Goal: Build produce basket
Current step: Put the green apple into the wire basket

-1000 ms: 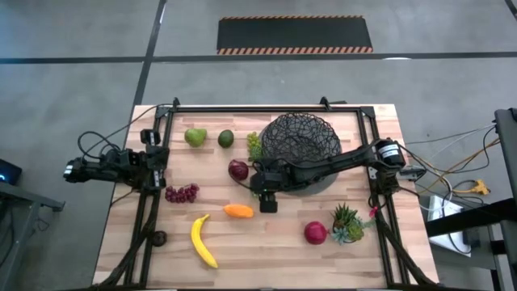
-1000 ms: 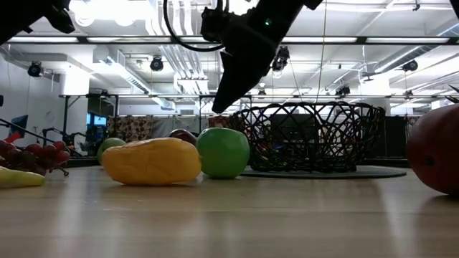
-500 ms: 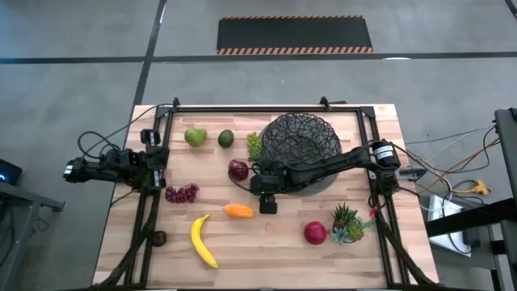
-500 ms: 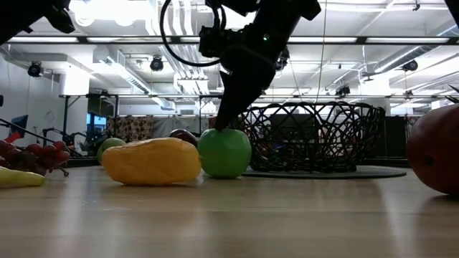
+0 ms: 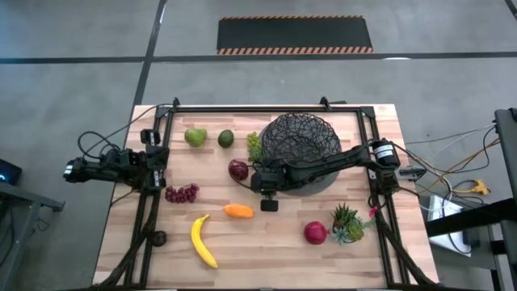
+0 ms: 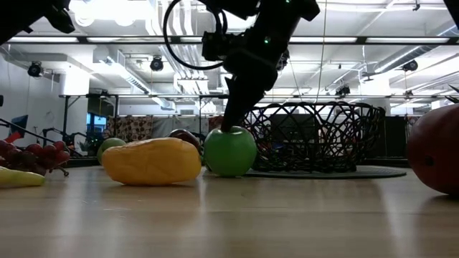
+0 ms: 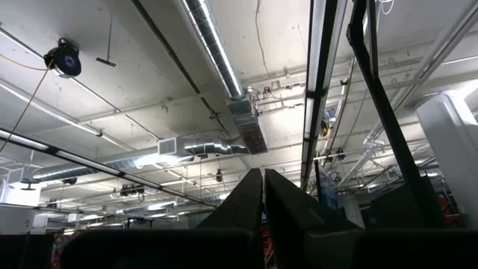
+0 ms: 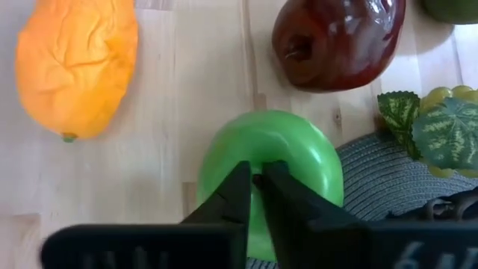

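The right gripper (image 8: 254,179) presses its closed fingertips on top of the green apple (image 6: 229,151), which sits at the basket's (image 5: 300,139) seven o'clock edge; this looks like a nudge or failed grasp. The apple is round, stem end up. The left gripper (image 7: 263,196), fingers together, waits off-table at nine o'clock

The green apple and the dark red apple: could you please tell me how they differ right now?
The green apple is bright; the dark red apple is maroon. The right gripper pinches the green apple's top; the dark red apple lies untouched. Both rest on the table beside the basket.
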Controlling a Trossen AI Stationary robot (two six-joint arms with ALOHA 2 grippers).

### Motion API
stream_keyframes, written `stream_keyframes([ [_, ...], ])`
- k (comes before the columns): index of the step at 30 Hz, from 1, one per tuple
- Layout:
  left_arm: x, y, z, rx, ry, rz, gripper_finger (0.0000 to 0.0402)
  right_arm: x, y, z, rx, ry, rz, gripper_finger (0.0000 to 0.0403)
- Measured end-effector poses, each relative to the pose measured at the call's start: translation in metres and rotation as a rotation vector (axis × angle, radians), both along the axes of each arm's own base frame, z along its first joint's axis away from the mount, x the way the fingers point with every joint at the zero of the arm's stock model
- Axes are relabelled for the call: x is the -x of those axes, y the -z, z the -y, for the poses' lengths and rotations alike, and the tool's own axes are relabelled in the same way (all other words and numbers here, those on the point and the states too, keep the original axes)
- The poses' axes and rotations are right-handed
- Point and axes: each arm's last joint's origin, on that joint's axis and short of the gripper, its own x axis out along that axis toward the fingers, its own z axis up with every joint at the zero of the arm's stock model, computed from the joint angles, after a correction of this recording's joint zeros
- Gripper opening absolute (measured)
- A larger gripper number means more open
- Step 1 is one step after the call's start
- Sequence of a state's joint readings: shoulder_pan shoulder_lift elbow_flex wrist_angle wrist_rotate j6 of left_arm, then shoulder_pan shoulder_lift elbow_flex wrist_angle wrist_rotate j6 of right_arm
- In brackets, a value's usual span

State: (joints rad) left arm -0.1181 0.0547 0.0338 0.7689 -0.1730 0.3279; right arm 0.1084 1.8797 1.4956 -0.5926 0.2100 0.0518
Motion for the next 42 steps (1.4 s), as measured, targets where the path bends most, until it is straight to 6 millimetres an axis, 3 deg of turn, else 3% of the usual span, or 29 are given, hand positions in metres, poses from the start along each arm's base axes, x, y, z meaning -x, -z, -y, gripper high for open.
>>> stream_keyframes([
  [10,0.0,0.0,0.0,0.003,0.003,0.001,0.0,0.001,-0.006,-0.001,-0.011,-0.006,0.016,0.001],
  [23,0.0,0.0,0.0,0.005,0.004,0.002,0.0,0.006,-0.037,-0.005,-0.157,-0.084,0.088,0.0009],
  [28,0.0,0.0,0.0,0.005,0.004,0.002,0.0,0.008,-0.062,-0.007,-0.298,-0.201,0.142,0.0009],
  [32,0.0,0.0,0.0,0.005,0.004,0.002,0.0,0.014,-0.098,-0.002,-0.362,-0.169,0.217,0.0009],
  [37,0.0,0.0,0.0,0.005,0.004,0.002,0.0,0.035,-0.137,0.013,-0.268,-0.03,0.197,0.0009],
  [42,0.0,0.0,0.0,0.004,0.005,-0.001,0.0,0.06,-0.152,0.04,-0.172,0.08,0.1,0.0009],
])
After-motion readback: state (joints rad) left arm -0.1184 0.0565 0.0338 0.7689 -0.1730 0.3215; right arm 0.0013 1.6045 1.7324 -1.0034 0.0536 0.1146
